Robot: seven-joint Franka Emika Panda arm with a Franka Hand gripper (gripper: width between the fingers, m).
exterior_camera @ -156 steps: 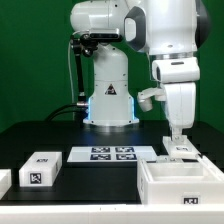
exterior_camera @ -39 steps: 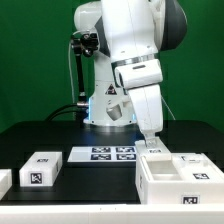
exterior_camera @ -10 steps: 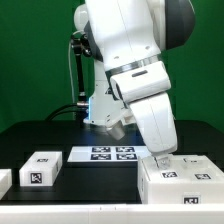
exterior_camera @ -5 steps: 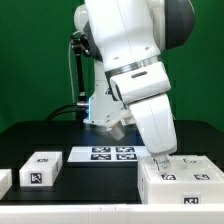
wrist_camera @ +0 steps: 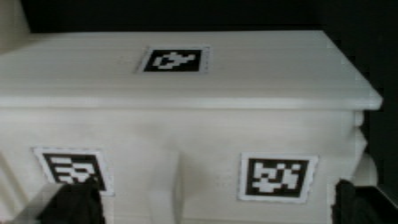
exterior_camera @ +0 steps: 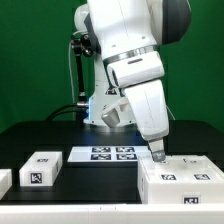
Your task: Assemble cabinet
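The cabinet (exterior_camera: 184, 181) is the big white box at the exterior view's lower right, with tags on its top and front. My gripper (exterior_camera: 157, 152) hangs just above the cabinet's back left top edge. In the wrist view the cabinet (wrist_camera: 196, 100) fills the picture, with one tag on its far face and two on the near face. My gripper (wrist_camera: 217, 206) is open and holds nothing. Its two dark fingers (wrist_camera: 71, 205) stand wide apart in front of the near face.
A small white tagged box (exterior_camera: 40, 168) lies at the exterior view's lower left, with another white part (exterior_camera: 3, 181) at the very edge. The marker board (exterior_camera: 112, 153) lies flat in front of the robot's base.
The cabinet, open side up 3.9 s ago, now lies with a tagged face up. In the last half second my arm has lifted and tilted a little off the cabinet's edge.
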